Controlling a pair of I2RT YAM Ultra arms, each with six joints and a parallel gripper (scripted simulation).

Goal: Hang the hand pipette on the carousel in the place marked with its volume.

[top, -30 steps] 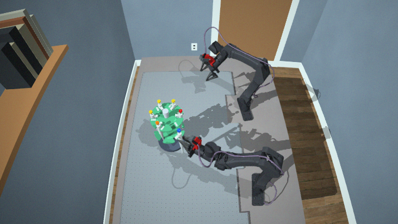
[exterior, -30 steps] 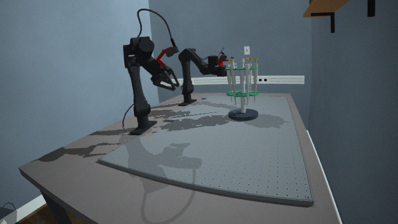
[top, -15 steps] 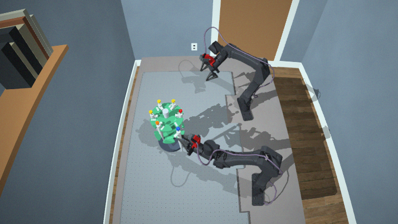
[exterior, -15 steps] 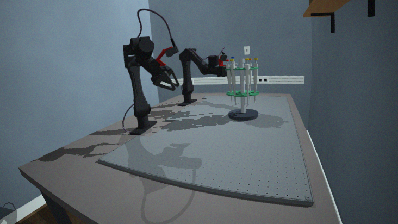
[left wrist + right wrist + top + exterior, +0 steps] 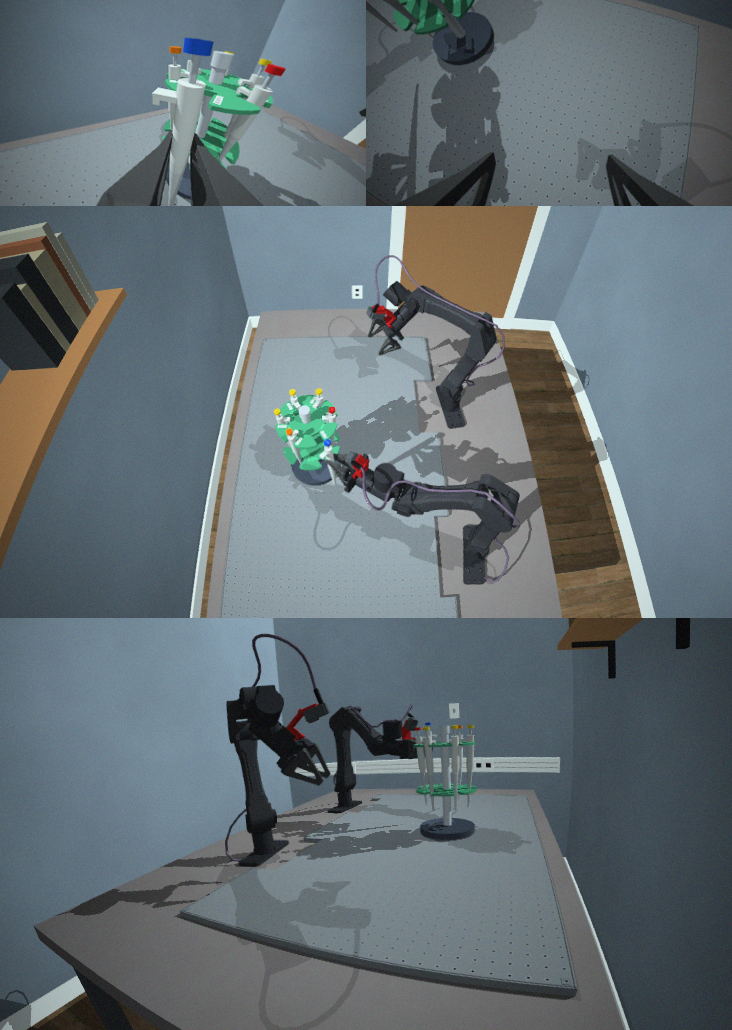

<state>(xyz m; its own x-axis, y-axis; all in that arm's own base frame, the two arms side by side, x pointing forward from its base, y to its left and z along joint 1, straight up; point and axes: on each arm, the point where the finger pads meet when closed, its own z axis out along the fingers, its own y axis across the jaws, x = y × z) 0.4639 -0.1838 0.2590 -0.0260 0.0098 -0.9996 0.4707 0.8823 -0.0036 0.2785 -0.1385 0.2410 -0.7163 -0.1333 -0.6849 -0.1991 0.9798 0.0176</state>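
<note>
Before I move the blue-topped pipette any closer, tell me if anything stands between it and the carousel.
Nothing visible stands between the blue-topped pipette and the carousel's near side. Its marked slot can't be read, so that last stretch is unsettled.

Black arms [image 5: 440,497] [image 5: 251,771], red camera brackets [image 5: 360,465] [image 5: 296,724], purplish cables [image 5: 461,490] [image 5: 279,636].

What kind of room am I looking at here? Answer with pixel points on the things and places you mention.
Probably a laboratory workspace: a green carousel [image 5: 307,440] [image 5: 444,745] [image 5: 230,98] holds several pipettes with coloured buttons, a perforated board [image 5: 286,543] [image 5: 435,904] covers much of the bench, and two robot arms are mounted there.
</note>
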